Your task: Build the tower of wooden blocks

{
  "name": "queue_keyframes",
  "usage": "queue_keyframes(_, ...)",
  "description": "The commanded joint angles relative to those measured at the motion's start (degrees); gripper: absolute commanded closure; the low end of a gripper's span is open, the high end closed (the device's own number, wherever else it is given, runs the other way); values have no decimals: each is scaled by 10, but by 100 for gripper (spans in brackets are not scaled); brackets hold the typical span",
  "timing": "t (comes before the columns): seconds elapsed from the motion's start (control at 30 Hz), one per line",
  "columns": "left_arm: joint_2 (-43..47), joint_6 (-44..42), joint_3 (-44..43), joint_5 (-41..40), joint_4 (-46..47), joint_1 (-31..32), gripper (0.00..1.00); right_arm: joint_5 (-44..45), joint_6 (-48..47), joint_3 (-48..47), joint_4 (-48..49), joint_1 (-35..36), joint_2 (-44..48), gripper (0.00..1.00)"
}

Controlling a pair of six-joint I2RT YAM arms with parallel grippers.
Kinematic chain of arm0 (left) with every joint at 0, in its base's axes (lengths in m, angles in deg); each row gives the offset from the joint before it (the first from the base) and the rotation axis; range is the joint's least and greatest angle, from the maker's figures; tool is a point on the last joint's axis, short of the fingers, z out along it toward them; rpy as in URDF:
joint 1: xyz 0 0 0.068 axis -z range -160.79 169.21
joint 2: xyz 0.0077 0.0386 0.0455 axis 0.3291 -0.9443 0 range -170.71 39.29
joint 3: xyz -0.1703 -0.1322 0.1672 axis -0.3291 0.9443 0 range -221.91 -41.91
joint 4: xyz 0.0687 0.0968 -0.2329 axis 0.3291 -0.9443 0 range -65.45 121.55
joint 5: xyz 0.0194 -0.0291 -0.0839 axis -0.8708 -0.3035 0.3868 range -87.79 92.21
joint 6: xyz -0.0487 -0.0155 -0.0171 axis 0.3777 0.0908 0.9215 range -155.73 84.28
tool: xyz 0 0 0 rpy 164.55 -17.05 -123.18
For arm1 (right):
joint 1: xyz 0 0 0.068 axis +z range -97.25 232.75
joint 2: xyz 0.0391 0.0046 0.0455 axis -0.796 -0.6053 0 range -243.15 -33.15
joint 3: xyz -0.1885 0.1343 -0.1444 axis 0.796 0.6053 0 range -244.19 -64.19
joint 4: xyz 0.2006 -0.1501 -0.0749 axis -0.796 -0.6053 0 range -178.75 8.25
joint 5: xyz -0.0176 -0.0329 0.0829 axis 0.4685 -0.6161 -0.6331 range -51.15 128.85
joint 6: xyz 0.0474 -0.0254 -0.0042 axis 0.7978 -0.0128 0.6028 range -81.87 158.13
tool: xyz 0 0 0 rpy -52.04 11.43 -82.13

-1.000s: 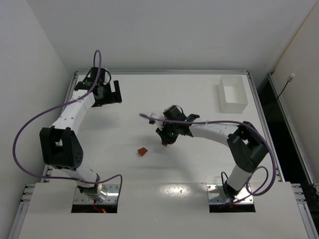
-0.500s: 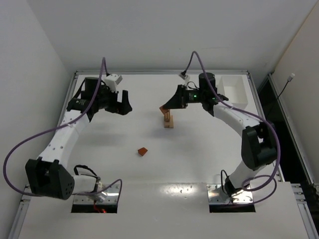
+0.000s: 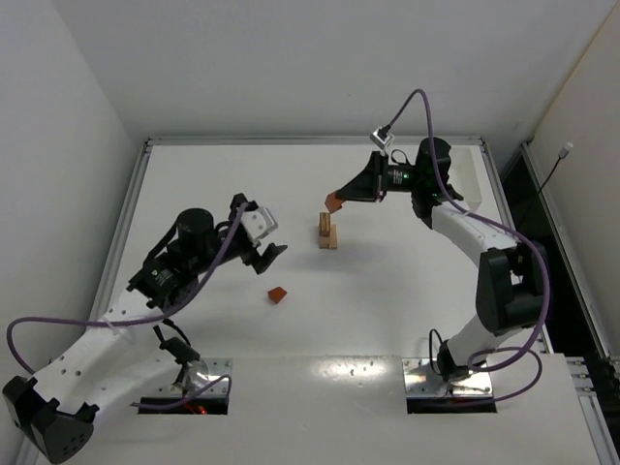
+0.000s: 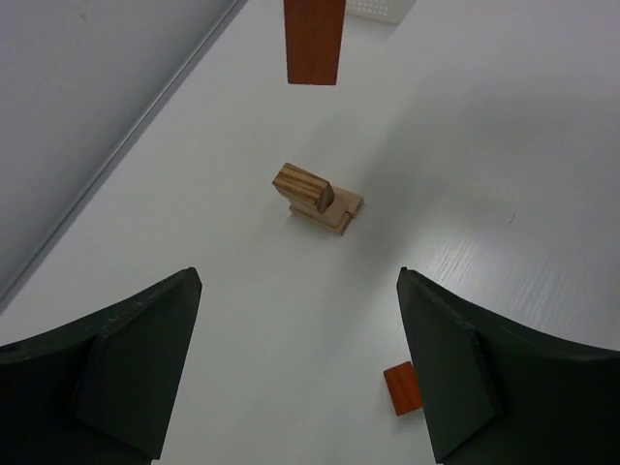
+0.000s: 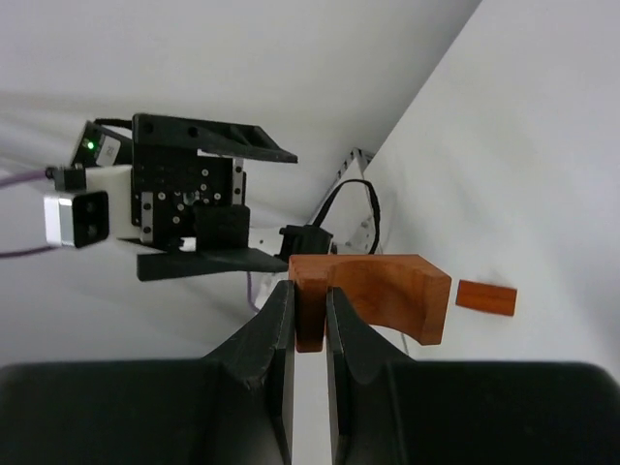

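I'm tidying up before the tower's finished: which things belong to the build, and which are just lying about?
Belongs to the build: tan block stack; reddish arch piece in the right gripper; loose reddish block.
Just lying about: white tray.

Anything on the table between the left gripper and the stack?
Nothing: the left wrist view shows bare table up to the stack; the loose red block lies aside.

A white table (image 3: 387, 320) fills the middle of the top view. Near its centre stands a short stack of tan blocks (image 3: 327, 235); to its lower left, well apart, lies one reddish-brown block (image 3: 278, 294); a white tray (image 3: 470, 179) sits at the upper right
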Motion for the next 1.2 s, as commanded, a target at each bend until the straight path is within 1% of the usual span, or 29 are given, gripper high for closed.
queue_keyframes(0.0,24,-75,35,-39,101,34,20,-22,36,19,43,-5,41,100)
queue_keyframes(0.07,30,-97,66,-66,154,61,20,-22,36,19,36,-5,48,100)
queue_keyframes(0.13,36,-133,86,-66,185,76,20,-28,36,-2,36,2,54,100)
queue_keyframes(0.17,36,-139,100,-71,214,94,25,-28,36,-13,36,2,54,100)
queue_keyframes(0.23,25,-139,105,-79,237,111,30,-28,36,-20,36,8,59,100)
queue_keyframes(0.37,-10,-131,105,-98,289,142,30,-28,36,-26,22,21,65,100)
queue_keyframes(0.4,-16,-126,105,-98,316,153,30,-28,36,-26,22,29,72,100)
queue_keyframes(0.5,-42,-112,94,-122,354,168,30,-28,31,-21,22,42,72,100)
queue_keyframes(0.73,-72,-105,69,-162,401,204,30,-28,31,-10,29,59,78,100)
queue_keyframes(0.9,-85,-105,52,-196,408,222,30,-28,31,-5,29,69,78,100)
queue_keyframes(0.97,-86,-111,52,-196,414,229,32,-28,31,-5,34,69,72,100)
queue_keyframes(1.13,-97,-118,47,-208,424,235,41,-28,31,-10,34,75,67,100)
queue_keyframes(1.17,-97,-118,47,-208,424,235,41,-28,31,-10,34,75,62,100)
